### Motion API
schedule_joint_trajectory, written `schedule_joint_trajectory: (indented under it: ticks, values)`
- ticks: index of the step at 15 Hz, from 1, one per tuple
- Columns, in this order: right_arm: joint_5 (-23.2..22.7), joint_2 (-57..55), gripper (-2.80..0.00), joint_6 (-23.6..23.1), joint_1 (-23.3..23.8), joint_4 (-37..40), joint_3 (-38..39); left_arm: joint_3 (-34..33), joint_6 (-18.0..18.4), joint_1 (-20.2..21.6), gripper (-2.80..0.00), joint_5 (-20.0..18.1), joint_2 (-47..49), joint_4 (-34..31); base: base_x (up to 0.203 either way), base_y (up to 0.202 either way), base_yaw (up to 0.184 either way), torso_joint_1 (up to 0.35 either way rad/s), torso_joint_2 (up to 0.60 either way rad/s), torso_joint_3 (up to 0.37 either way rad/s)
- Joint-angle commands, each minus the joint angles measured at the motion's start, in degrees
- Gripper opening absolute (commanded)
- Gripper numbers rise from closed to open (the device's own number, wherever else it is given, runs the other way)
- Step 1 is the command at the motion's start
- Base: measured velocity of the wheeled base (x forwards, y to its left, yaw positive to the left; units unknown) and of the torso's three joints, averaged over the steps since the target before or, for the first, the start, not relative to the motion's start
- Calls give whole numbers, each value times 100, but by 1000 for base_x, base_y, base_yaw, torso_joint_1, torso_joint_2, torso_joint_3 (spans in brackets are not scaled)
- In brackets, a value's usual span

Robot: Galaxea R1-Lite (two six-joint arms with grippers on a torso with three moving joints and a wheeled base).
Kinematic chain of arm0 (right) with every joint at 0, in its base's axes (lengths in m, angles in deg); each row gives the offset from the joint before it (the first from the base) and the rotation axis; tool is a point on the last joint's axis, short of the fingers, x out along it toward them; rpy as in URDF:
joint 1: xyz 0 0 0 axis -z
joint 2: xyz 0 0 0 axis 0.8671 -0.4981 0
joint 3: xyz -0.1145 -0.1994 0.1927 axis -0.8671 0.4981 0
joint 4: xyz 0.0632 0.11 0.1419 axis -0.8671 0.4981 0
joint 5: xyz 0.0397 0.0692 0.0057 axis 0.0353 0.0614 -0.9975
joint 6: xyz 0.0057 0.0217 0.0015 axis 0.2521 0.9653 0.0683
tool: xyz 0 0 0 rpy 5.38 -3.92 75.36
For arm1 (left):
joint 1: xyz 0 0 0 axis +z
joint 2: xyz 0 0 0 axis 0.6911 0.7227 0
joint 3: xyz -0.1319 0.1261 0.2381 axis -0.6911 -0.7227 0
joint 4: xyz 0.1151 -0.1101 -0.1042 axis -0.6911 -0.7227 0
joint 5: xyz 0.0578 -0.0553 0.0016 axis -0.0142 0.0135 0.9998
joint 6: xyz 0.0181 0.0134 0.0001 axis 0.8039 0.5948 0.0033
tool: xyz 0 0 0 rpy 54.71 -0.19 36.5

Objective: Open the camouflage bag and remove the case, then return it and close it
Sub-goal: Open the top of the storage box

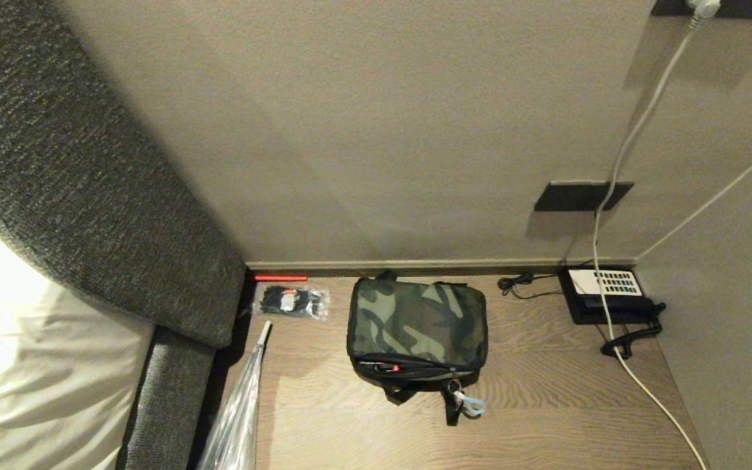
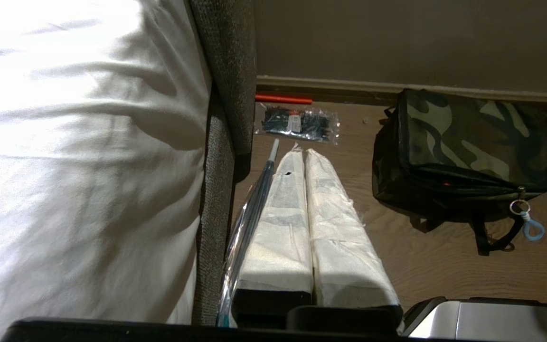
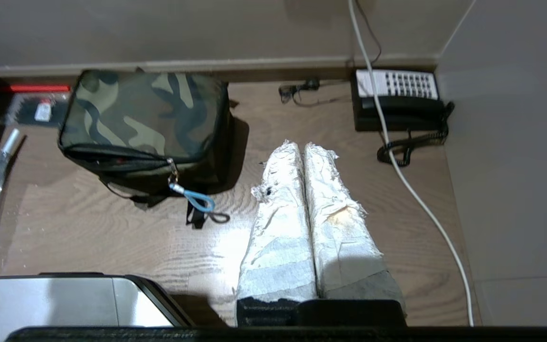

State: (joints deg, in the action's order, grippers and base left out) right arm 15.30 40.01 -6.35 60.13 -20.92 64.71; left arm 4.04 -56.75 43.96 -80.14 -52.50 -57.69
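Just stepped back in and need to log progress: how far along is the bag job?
Nothing looks done: the camouflage bag lies shut on the wooden floor, lid down, blue zipper pull at its front, no case in sight. Nothing is in hand: the left gripper and right gripper are shut, empty, clear of the bag. Opening, removing the case, returning it and closing all remain.

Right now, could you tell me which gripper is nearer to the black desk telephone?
Right. The right gripper has just floor between it and the telephone; the left gripper is over by the bed, with the camouflage bag between it and the telephone.
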Motion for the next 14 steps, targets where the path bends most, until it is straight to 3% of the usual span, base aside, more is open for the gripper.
schedule_joint_trajectory:
  ticks: [1, 14]
  values:
    - [-2, -5, -280, -1, 0, -4, 1, -10, -3, 2, -280, 1, -5, 0, 0, 0, 0, 6, -2, -189]
    - [-2, -5, -280, -1, 0, -4, 1, -16, -3, 2, -280, 1, -3, 0, 0, 0, 0, 4, 4, -197]
